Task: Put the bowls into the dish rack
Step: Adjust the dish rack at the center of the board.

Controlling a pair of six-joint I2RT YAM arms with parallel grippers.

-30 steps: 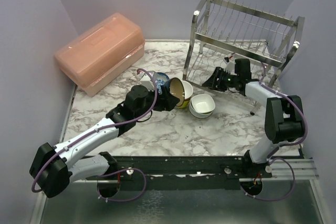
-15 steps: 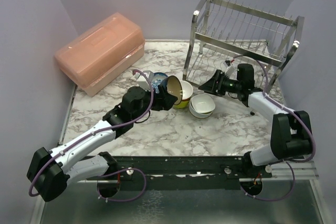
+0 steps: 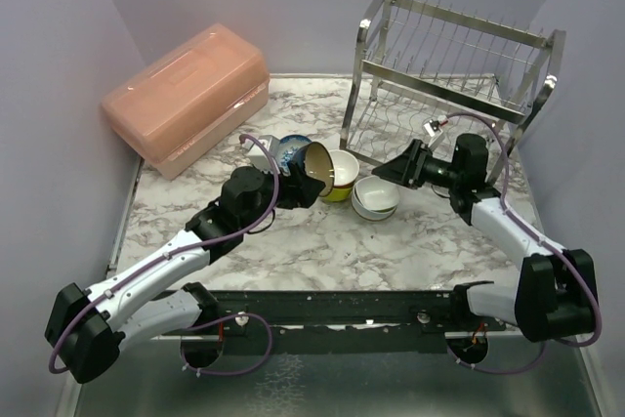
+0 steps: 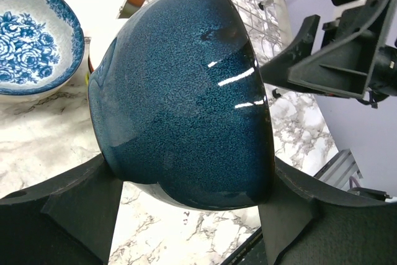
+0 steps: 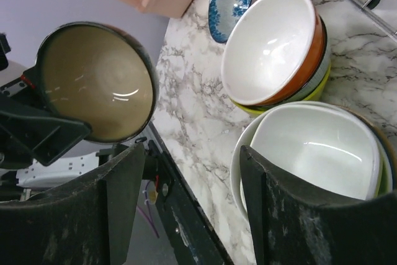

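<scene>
**Ana:** What filled the most room?

**Ben:** The grey-veined white marble table (image 3: 322,241). At its far right stood the tall two-tier chrome wire dish rack (image 3: 444,88). At its far left lay the pink translucent plastic lidded box (image 3: 186,95), well apart from the rack.

**Ana:** And the arms?

**Ben:** Both reached in toward the middle. The left gripper (image 3: 305,183) was clamped on a round glazed bowl, dark speckled blue outside and tan inside (image 4: 186,97). One black finger (image 4: 80,206) pressed each side of it. The bowl was tipped on its side, with its mouth turned toward the other arm. The right gripper (image 3: 398,165) hung with its fingers spread wide and nothing between them. It was just in front of the rack's lower tier.

**Ana:** Where were the other bowls?

**Ben:** They sat on the marble between the two grippers, near the rack's left foot. One stack was topped by a round bowl, white inside and orange outside (image 5: 270,44), with a pale bowl and a lime one nested beneath it. Just beside it, nearer the arms' bases, a squarish white bowl (image 5: 316,147) rested inside other bowls. I could not tell how many.

**Ana:** Anything smaller?

**Ben:** A shallow blue-and-white flower-patterned bowl (image 3: 290,148) sat by itself. It was just left of the orange-sided stack and behind the held bowl.
</scene>
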